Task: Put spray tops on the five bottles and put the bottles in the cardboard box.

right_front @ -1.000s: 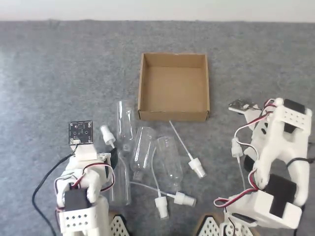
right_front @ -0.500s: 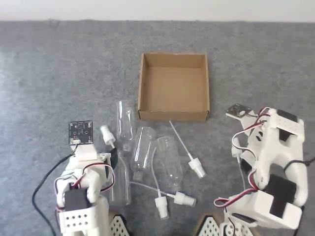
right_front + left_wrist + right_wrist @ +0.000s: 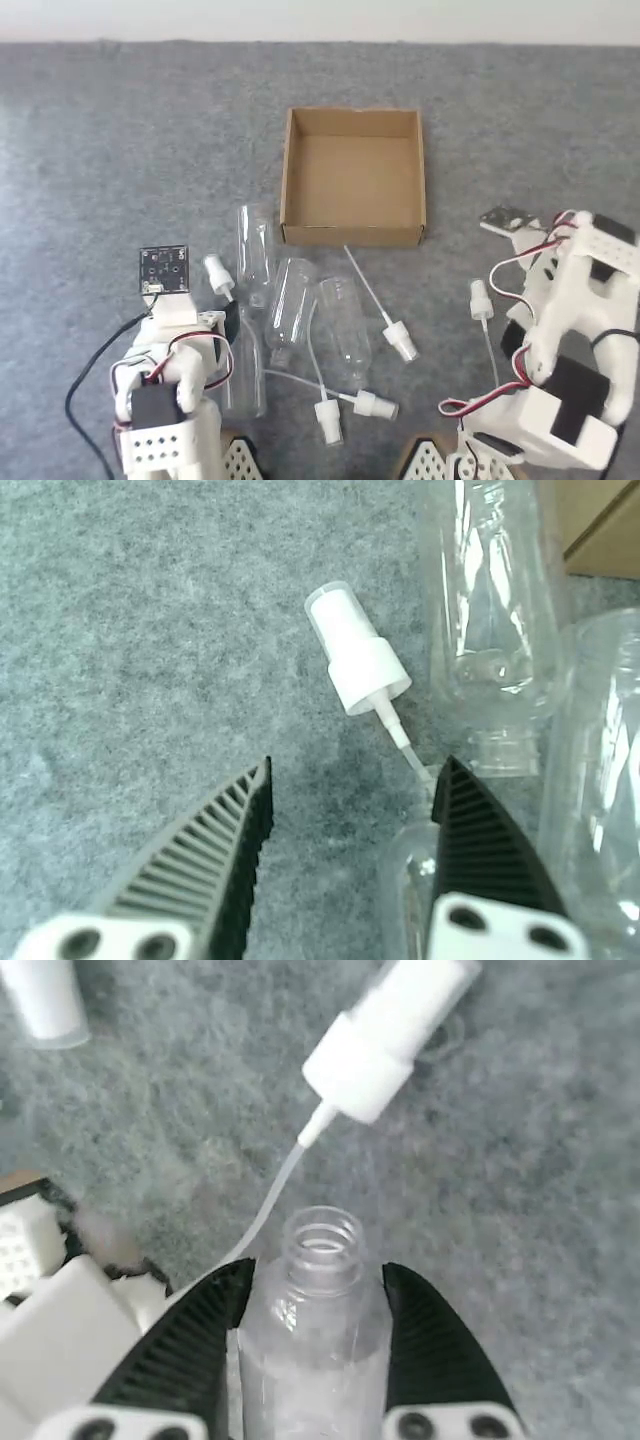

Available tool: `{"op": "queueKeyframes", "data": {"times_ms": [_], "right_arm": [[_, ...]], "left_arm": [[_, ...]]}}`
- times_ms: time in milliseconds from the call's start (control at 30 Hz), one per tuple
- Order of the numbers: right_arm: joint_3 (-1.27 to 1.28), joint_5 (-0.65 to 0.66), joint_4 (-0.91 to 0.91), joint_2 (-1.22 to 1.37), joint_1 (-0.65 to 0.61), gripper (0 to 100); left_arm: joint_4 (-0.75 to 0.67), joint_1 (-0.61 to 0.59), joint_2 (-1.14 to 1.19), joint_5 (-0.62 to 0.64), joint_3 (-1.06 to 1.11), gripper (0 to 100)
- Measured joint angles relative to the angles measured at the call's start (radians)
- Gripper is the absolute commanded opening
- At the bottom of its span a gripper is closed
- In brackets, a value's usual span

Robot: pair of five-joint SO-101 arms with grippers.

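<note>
- high view: the cardboard box (image 3: 352,236) stands open at 12 o'clock from the middle of the grey carpet (image 3: 120,150).
- four clear bottles lie on their sides at 6 to 7 o'clock from the box: the far bottle (image 3: 254,245), the middle bottle (image 3: 291,300), the wide bottle (image 3: 343,322) and the near bottle (image 3: 245,375). the near bottle is just beside the left arm (image 3: 165,400).
- white spray tops lie loose around them. the left spray top (image 3: 217,275) is at 9 o'clock from the middle bottle, and the long-tube spray top (image 3: 400,343) at 3 o'clock from the wide bottle.
- the lower spray top (image 3: 375,405) and the lowest spray top (image 3: 328,420) are at 6 o'clock from the wide bottle.
- the right spray top (image 3: 481,300) lies just beside the right arm (image 3: 570,340), at 4 o'clock on the carpet.
- left wrist view: the left gripper (image 3: 357,770) has its jaws wide apart and holds nothing.
- the left spray top (image 3: 355,665) lies on the carpet just ahead of the gap, and its thin tube runs toward the near bottle (image 3: 415,880), which is partly under one finger.
- the far bottle (image 3: 490,600) and the middle bottle (image 3: 605,770) lie beside it, and a corner of the box (image 3: 605,525) is behind them.
- right wrist view: the right gripper (image 3: 320,1272) is clamped on the held bottle (image 3: 315,1360), one finger on each side below its open neck.
- the right spray top (image 3: 385,1035) lies on the carpet just beyond the neck, not touching it, and its tube runs back beside the bottle.
- another spray top (image 3: 40,995) shows at the edge.
</note>
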Motion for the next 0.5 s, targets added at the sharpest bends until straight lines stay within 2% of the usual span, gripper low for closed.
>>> {"op": "queueKeyframes", "data": {"times_ms": [233, 500], "right_arm": [[-0.135, -0.008, 0.126, 0.0, 0.005, 3.4], [-0.232, -0.144, 0.133, 0.0, 0.005, 3.4]], "left_arm": [[0.0, 0.0, 0.0, 0.0, 0.0, 25], [0.0, 0.0, 0.0, 0.0, 0.0, 25]]}}
